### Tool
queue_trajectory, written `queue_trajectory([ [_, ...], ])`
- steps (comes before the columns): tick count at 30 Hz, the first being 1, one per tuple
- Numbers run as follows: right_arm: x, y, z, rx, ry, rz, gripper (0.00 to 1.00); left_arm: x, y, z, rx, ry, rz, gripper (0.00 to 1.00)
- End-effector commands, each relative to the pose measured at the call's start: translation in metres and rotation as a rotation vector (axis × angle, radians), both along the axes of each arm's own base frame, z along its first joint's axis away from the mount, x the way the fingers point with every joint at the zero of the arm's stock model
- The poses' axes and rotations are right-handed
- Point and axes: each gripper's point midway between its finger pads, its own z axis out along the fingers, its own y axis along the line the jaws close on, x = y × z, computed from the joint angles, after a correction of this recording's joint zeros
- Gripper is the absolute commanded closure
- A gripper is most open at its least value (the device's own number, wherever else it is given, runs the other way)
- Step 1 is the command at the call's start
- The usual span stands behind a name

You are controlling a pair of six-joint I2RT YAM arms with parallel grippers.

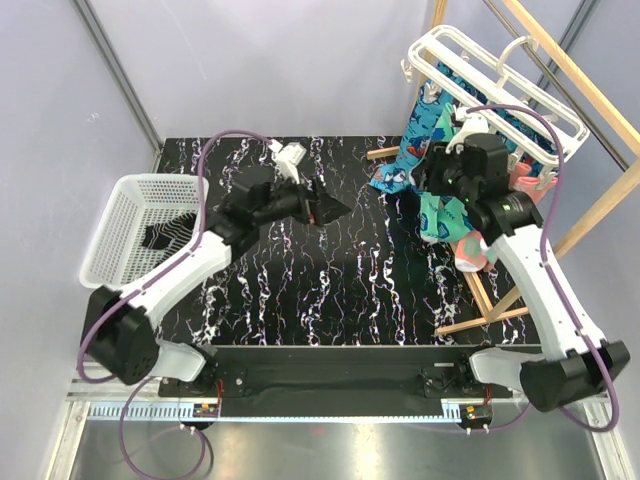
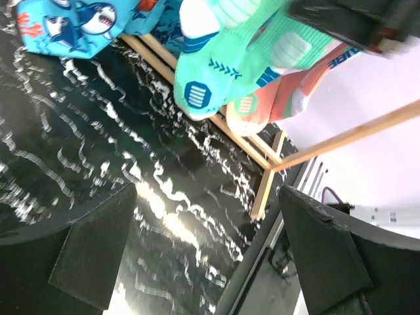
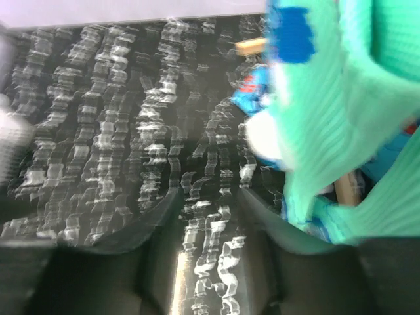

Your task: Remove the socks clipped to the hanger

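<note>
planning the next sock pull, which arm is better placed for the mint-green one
Right. The right pincer sits beside the mint-green sock under the hanger; the left pincer hangs open over mid-table, far from it.

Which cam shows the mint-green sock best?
Left wrist: the mint-green sock hangs sharp and mostly unobstructed. Top external has it partly behind the right arm; right wrist gives only a blurred close-up of fabric.

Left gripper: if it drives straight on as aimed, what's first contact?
Probably the mint sock hanging ahead; the left gripper looks with open jaws across bare table toward it. The wooden frame just below may come first; depth is unclear.
</note>
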Motion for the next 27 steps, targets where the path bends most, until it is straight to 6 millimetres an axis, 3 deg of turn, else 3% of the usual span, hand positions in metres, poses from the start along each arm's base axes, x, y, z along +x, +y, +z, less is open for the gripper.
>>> queue_trajectory([
  [1,-0.039,0.024,0.044,0.154,-0.029,0.141,0.42,0.022,-0.025,0.057,-0.151,-0.148,0.014,0.05],
  [4,-0.057,0.033,0.054,0.205,-0.028,0.199,0.27,0.028,-0.042,0.072,-0.143,-0.166,0.040,0.05],
  [5,-0.060,0.033,0.060,0.215,-0.038,0.202,0.24,0.028,-0.053,0.061,-0.109,-0.158,0.034,0.05],
  [7,-0.070,0.034,0.071,0.235,-0.055,0.219,0.19,0.033,-0.063,0.064,-0.103,-0.173,0.054,0.05],
  [11,-0.098,0.031,0.112,0.305,-0.138,0.233,0.01,0.049,-0.087,0.047,-0.066,-0.181,0.122,0.05],
  [16,-0.132,0.022,0.157,0.408,-0.269,0.224,0.00,0.056,-0.118,0.027,-0.002,-0.173,0.200,0.05],
  [17,-0.137,0.021,0.162,0.422,-0.285,0.226,0.00,0.059,-0.122,0.035,-0.010,-0.195,0.222,0.05],
  [19,-0.154,0.020,0.176,0.466,-0.326,0.245,0.00,0.059,-0.139,0.029,0.004,-0.211,0.245,0.05],
  [21,-0.166,0.020,0.184,0.493,-0.351,0.262,0.00,0.055,-0.155,0.033,0.006,-0.252,0.252,0.04],
  [22,-0.177,0.017,0.192,0.512,-0.378,0.265,0.00,0.060,-0.162,0.021,0.030,-0.262,0.265,0.04],
  [24,-0.186,0.012,0.198,0.522,-0.403,0.258,0.00,0.059,-0.176,0.022,0.030,-0.279,0.277,0.02],
  [26,-0.197,0.006,0.203,0.531,-0.429,0.245,0.00,0.065,-0.187,0.002,0.061,-0.269,0.309,0.01],
  [27,-0.201,0.004,0.205,0.535,-0.438,0.239,0.00,0.068,-0.191,0.005,0.050,-0.270,0.320,0.01],
])
